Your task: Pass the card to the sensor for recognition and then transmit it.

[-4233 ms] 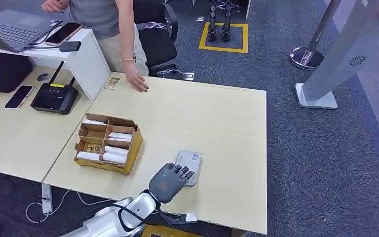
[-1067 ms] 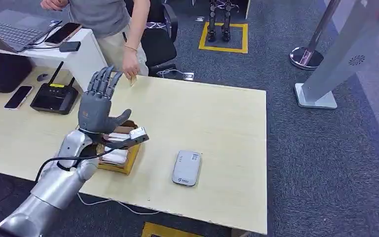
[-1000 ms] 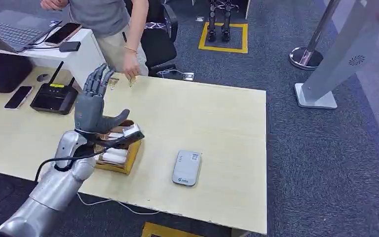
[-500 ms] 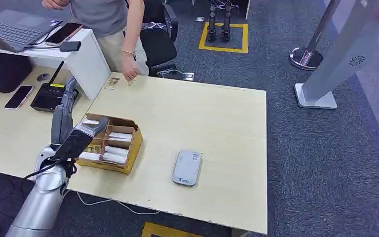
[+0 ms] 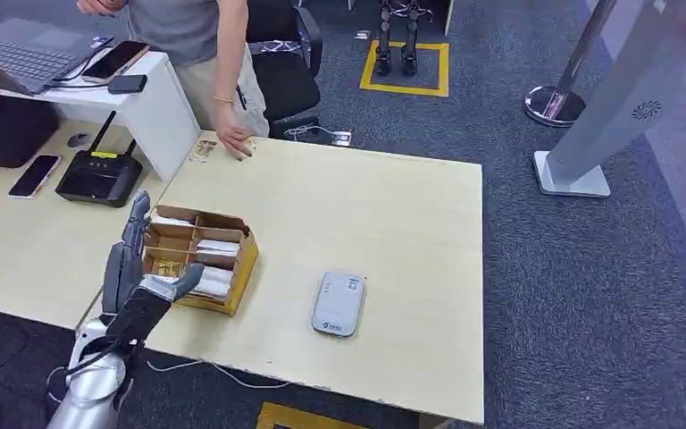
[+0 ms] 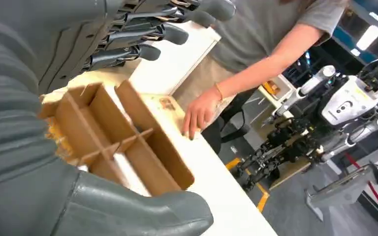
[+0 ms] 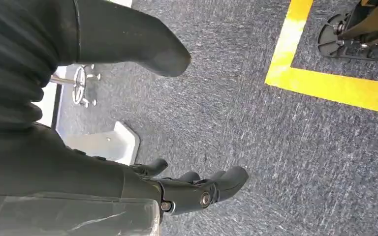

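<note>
The card (image 5: 246, 147) lies flat at the table's far edge under a person's hand (image 5: 233, 141); its long axis is too small to tell. It sits well apart from the left hand (image 5: 134, 277), away across the table and past the cardboard box (image 5: 198, 257), so any further handling would call for a long forward reach. That hand hovers just beside the box's near-left corner with its fingers (image 6: 142, 29) straight and apart from the thumb, holding nothing. The sensor (image 5: 338, 304), a flat grey unit, rests on the table (image 5: 393, 232) to the right of the box, nearer the robot than the card. The right hand (image 7: 197, 189) hangs over carpet, fingers loosely spread and empty, so the left is the nearer one. Judging by the layout, the handover looks done. Beyond the pale wood top lie a router (image 5: 98, 176), phones and grey carpet.
</note>
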Robot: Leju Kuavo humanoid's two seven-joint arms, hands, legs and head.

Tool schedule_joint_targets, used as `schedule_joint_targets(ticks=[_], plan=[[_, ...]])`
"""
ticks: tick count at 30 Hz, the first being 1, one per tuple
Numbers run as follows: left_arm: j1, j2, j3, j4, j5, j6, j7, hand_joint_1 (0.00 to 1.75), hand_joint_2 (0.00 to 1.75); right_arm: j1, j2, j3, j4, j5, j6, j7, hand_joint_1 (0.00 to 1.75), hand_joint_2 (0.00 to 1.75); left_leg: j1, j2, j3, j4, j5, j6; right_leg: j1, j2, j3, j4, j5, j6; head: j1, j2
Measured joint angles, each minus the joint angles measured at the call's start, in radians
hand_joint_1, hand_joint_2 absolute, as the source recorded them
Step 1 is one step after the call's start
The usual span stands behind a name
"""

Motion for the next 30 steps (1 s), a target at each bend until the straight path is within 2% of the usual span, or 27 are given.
schedule_joint_targets(ticks=[5,14,18,25,30], plan=[[0.039,-0.038,0.000,-0.007,0.010,-0.006,0.002,0.00,1.75,0.000,0.000,-0.004,0.000,-0.005,-0.004,0.000,0.00,1.75,0.000,0.000,0.000,0.000,0.000,0.000,0.000,0.000,0.000,0.000,0.000,0.000,0.000,0.000],[0.076,-0.070,0.000,-0.007,-0.058,-0.004,0.030,0.00,1.75,0.001,0.000,-0.006,0.001,-0.019,-0.012,-0.005,0.00,1.75,0.000,0.000,0.000,0.000,0.000,0.000,0.000,0.000,0.000,0.000,0.000,0.000,0.000,0.000],[0.085,-0.077,0.000,-0.003,-0.138,0.021,0.050,0.00,1.75,0.001,0.000,-0.006,0.001,-0.027,-0.013,-0.006,0.00,1.75,0.000,0.000,0.000,0.000,0.000,0.000,0.000,0.000,0.000,0.000,0.000,0.000,0.000,0.000],[0.103,-0.079,-0.001,0.005,-0.370,0.108,0.102,0.00,1.75,0.001,0.000,-0.006,0.002,-0.028,-0.012,-0.005,0.00,1.75,0.000,0.000,0.000,0.000,0.000,0.000,0.000,0.000,0.000,0.000,0.000,0.000,0.000,0.000],[0.107,-0.069,-0.013,0.007,-0.447,0.126,0.124,0.00,1.75,0.001,0.000,-0.006,0.002,-0.031,-0.012,-0.012,0.00,1.75,0.000,0.000,0.000,0.000,0.000,0.000,0.000,0.000,0.000,0.000,0.000,0.000,0.000,0.000]])
